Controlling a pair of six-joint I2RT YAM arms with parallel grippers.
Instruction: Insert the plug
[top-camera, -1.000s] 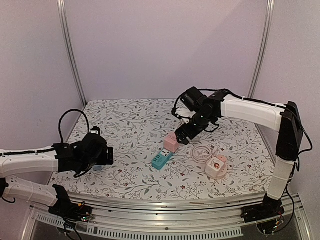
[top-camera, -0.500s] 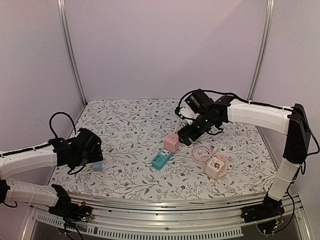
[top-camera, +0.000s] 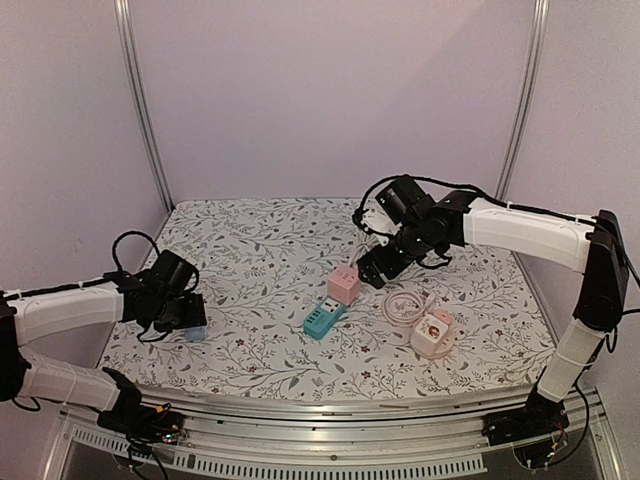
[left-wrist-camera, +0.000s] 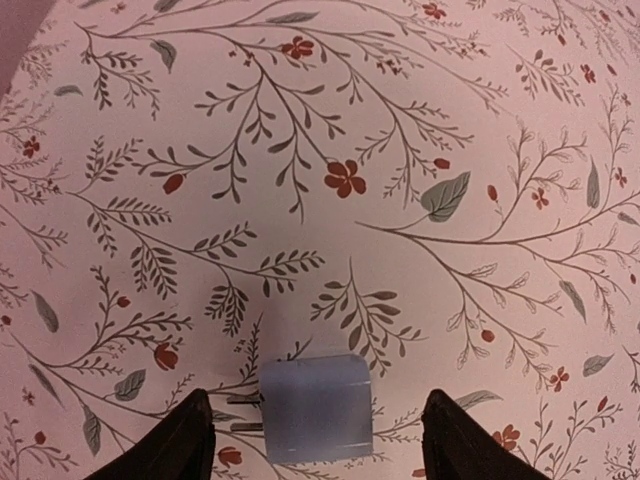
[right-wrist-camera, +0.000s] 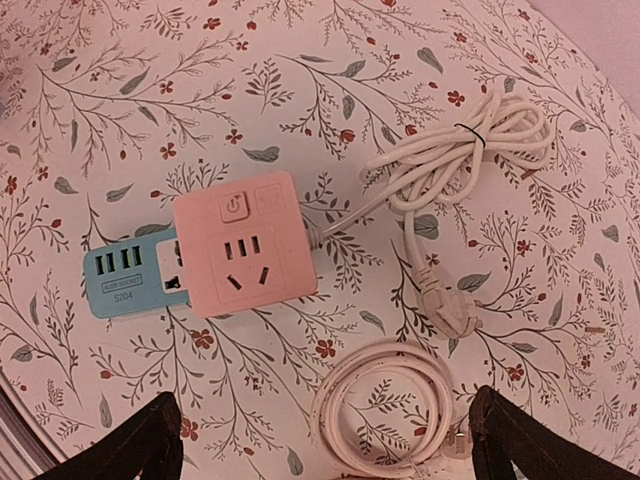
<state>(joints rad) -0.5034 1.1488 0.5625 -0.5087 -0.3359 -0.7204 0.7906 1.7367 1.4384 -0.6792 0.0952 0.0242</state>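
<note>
A pale blue plug (left-wrist-camera: 316, 407) lies flat on the floral cloth, its two metal prongs pointing left in the left wrist view. My left gripper (left-wrist-camera: 318, 440) straddles it, open, with a gap between each black finger and the plug's sides. From above, the plug (top-camera: 194, 332) shows just below the left gripper (top-camera: 185, 315) at the table's left. A pink socket cube (right-wrist-camera: 245, 245) faces up beside a teal power strip (right-wrist-camera: 125, 278). My right gripper (right-wrist-camera: 335, 440) hovers open above them, holding nothing.
A bundled white cord (right-wrist-camera: 470, 150) with its white plug (right-wrist-camera: 450, 312) lies right of the pink cube. A coiled pink cable (right-wrist-camera: 385, 410) sits below it. A pink-and-white adapter (top-camera: 432, 333) rests near the front right. Metal posts (top-camera: 140, 100) flank the back wall.
My left arm has drawn back to the left and settled over the blue plug, and its jaws have narrowed. The right arm has shifted slightly up and right.
</note>
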